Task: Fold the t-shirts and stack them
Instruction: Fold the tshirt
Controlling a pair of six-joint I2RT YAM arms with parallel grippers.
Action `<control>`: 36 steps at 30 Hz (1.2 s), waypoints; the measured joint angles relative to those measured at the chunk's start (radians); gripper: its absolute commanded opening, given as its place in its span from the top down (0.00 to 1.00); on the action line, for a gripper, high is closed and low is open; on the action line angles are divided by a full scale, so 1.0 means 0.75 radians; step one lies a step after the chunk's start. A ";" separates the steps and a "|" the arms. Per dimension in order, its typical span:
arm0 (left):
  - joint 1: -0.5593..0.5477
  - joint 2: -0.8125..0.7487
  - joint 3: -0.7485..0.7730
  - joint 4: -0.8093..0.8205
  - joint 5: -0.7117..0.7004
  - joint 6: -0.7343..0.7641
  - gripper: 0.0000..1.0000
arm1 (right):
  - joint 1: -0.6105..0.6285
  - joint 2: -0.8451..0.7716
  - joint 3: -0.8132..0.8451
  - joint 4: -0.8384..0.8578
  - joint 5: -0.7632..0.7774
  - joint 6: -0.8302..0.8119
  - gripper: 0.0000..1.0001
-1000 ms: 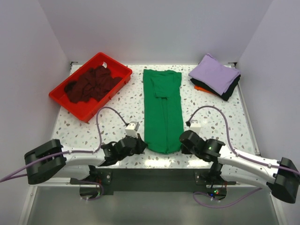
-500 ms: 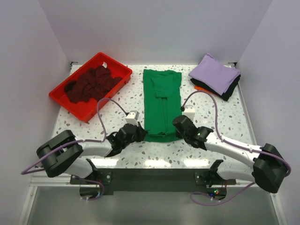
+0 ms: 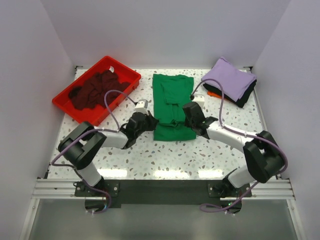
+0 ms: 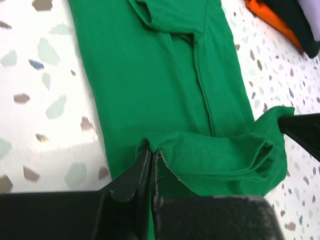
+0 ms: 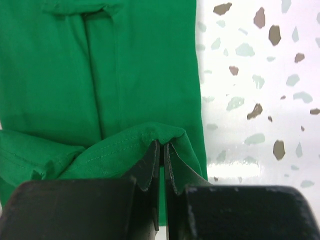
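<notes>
In the middle of the speckled table (image 3: 200,155), the bright green t-shirt (image 3: 172,97) lay lengthwise, its collar end toward the far wall and its near hem lifted and doubled over onto the body of the shirt. The left gripper (image 3: 151,124) was clamped on the left corner of that hem; its wrist camera showed the jaws pressed together at (image 4: 150,165) with a stitched fold of green cloth pinched between them. The right gripper (image 3: 188,116) held the opposite corner in the same way, its jaws closed on the hem at (image 5: 162,160), and the cloth sagged in a loose roll between the two grips. Both arms reached out from the near edge, low over the table, on either side of the shirt. At the far left, the dark maroon t-shirt (image 3: 95,90) sat crumpled in the red tray (image 3: 107,64). At the far right was a folded stack, the lavender t-shirt (image 3: 229,77) on top, the black t-shirt (image 3: 246,95) under it, and an edge of the orange t-shirt (image 3: 214,94) showing at the bottom.
</notes>
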 measured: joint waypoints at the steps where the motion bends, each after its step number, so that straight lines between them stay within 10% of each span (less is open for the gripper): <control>1: 0.020 0.027 0.026 0.004 0.012 0.003 1.00 | -0.018 0.030 0.021 0.013 -0.006 -0.011 1.00; 24: 0.301 0.415 0.416 0.031 0.300 0.035 1.00 | -0.246 0.482 0.429 0.093 -0.116 -0.141 0.96; 28: 0.318 0.428 0.428 0.021 0.312 0.050 0.37 | -0.257 0.521 0.489 0.081 -0.135 -0.156 0.51; 36: 0.320 0.297 0.379 -0.012 0.249 0.079 0.20 | -0.260 0.401 0.488 0.063 -0.175 -0.209 0.33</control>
